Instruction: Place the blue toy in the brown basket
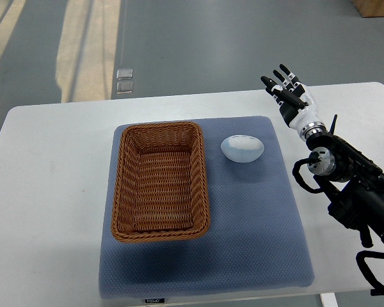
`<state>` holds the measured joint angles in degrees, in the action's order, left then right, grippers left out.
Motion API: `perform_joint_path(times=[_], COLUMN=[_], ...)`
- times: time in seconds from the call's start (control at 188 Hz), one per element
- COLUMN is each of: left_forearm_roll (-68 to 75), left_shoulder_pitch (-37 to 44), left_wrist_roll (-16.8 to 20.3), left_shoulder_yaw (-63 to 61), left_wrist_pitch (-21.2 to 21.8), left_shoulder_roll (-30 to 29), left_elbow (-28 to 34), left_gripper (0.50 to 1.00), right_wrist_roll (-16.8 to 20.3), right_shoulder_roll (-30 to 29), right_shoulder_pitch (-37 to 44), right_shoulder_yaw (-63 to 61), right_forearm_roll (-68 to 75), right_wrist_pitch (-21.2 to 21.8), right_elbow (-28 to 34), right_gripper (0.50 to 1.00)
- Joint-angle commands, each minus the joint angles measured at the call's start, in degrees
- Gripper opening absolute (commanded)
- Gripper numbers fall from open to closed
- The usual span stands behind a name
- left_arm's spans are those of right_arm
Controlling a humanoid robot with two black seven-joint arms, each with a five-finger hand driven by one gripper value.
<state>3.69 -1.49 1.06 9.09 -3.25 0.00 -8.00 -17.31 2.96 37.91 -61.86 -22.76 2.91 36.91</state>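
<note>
while only a small bit of the left arm is in view at the left edge, the scene reads from the left like this: the brown basket (pixel 160 181) sits on the left half of a blue-grey mat (pixel 256 243), empty, its long axis running away from the robot. just beside its far right corner, apart from the rim, lies the pale blue toy (pixel 242 148) — an egg-like lump (long axis roughly across the table). further right, off the mat over the white table (pixel 45 192), hovers the right hand (pixel 289 94), fingers spread and straight, holding nothing. the toy lies to its left and nearer the robot, so i judge the reach must go leftward and down.
</note>
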Motion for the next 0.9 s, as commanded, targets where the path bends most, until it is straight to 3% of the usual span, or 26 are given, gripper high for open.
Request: perform_joint_path(times=[0.0,0.895], left_forearm_roll=[0.0,0.0], left_shoulder_pitch=[0.0,0.09], left_wrist_roll=[-0.18,-0.97], left_shoulder_yaw=[0.05,0.14], left_wrist_pitch=[-0.09,0.35], left_shoulder_roll=[0.0,0.0], left_elbow=[-0.18,0.18], left_gripper=[1.0,1.0], right_wrist_roll=[0.0,-0.09], right_shoulder_roll=[0.03,0.2], right_shoulder_pitch=[-0.03,0.15], right_shoulder_yaw=[0.07,-0.02], right_forearm_roll=[0.0,0.0], right_wrist_pitch=[0.08,-0.01], right_elbow=[0.0,-0.26], right_gripper=[0.909,0.909])
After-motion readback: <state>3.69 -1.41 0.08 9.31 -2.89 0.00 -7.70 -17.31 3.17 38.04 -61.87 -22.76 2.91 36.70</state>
